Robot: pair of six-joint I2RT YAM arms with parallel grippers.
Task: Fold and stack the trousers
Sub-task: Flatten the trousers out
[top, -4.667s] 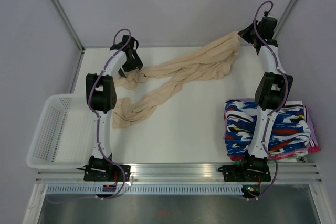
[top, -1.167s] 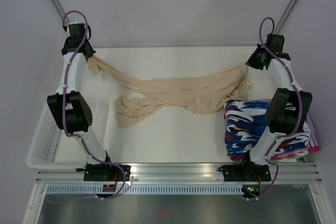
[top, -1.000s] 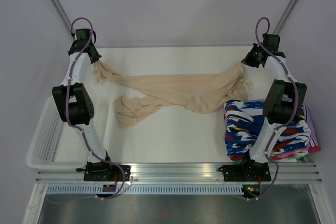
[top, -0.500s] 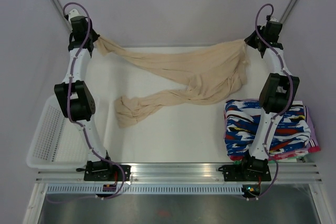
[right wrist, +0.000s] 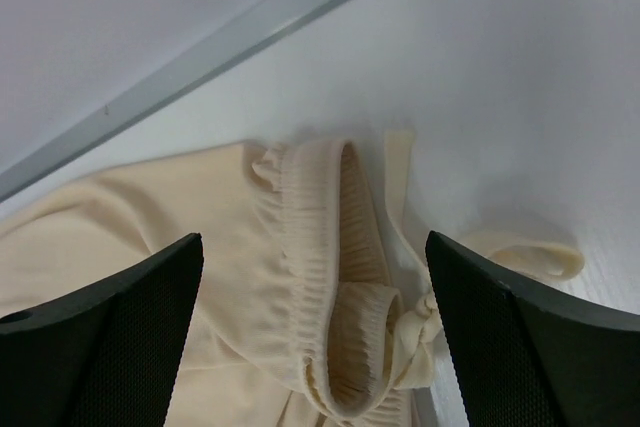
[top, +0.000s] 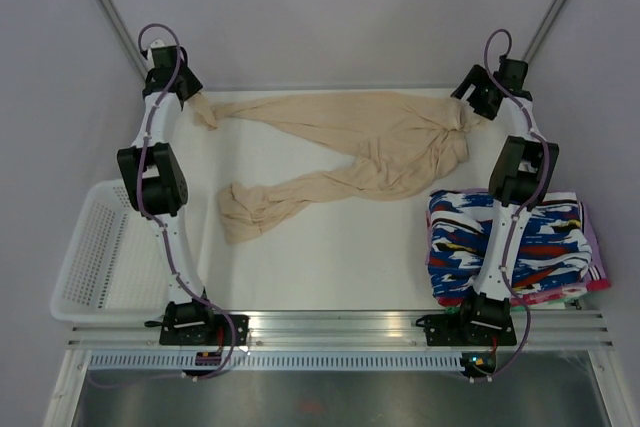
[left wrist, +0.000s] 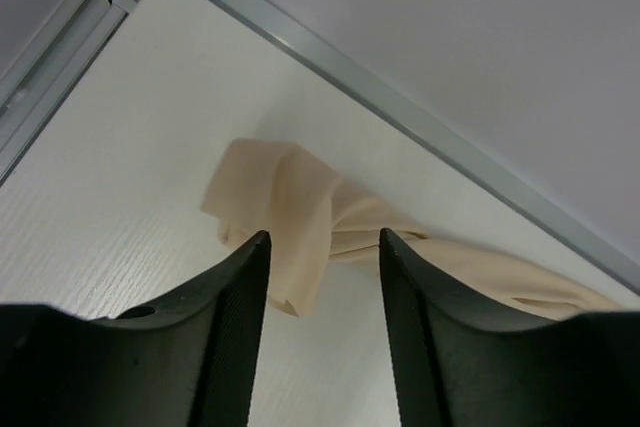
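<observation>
The beige trousers lie spread along the far side of the table. Their waistband and knotted drawstring are at the right. One leg ends at the far left; the other runs down to a crumpled end nearer the middle. My left gripper hangs open over the far-left leg end, its fingers either side of the cloth without pinching it. My right gripper stands wide open above the waistband, which rests loose on the table.
A white mesh basket sits off the table's left edge. A stack of blue, white, red and black patterned garments lies at the right, close to the right arm. A metal rail and the back wall run just behind both grippers.
Half a second ago both grippers held the trousers stretched and lifted between them. Both have since opened, and the trousers have dropped flat along the far edge.
</observation>
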